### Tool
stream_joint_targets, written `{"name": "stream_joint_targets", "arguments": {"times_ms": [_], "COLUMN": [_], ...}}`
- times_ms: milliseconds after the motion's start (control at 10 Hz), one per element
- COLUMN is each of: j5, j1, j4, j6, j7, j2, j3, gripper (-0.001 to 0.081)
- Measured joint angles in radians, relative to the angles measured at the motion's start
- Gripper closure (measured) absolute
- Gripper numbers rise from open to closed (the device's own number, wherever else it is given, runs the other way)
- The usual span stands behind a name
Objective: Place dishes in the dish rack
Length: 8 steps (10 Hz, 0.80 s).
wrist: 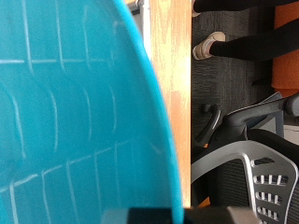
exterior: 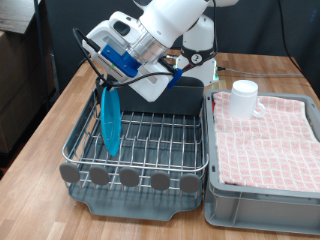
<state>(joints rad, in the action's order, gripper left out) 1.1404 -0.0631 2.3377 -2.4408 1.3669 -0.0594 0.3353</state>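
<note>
The round light-blue plate point(exterior: 110, 125) stands on edge in the left part of the silver wire dish rack point(exterior: 150, 160). My gripper point(exterior: 104, 84) is at the plate's top edge and shut on it. In the wrist view the plate point(wrist: 75, 112) fills most of the frame. The white handled mug point(exterior: 245, 98) stands on the checked cloth at the exterior view's right. The wooden spoon is out of view.
A grey plastic tub point(exterior: 260, 208) with the red-and-white checked cloth point(exterior: 272, 140) sits right of the rack. The rack has a tall dark grey back compartment point(exterior: 186, 100) and a row of grey discs point(exterior: 130, 177) in front. The wooden table point(exterior: 50, 120) extends left.
</note>
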Motion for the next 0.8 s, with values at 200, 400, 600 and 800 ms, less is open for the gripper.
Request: {"name": "stream_joint_targets", "arguments": {"times_ms": [200,400,600,800], "j5": [0.0,-0.028,-0.159,-0.261], "j1": [0.0,0.0,0.0,-0.001], "j4": [0.0,0.0,-0.004,-0.018], "j6": [0.0,-0.006,-0.009,-0.004], "j7": [0.002,-0.005,-0.082,-0.154], "j2": [0.0,0.0,0.0,0.006], "j3": [0.0,-0.001,-0.007,-0.013], "gripper": [0.0711,0.0528,0.0348,0.0054]}}
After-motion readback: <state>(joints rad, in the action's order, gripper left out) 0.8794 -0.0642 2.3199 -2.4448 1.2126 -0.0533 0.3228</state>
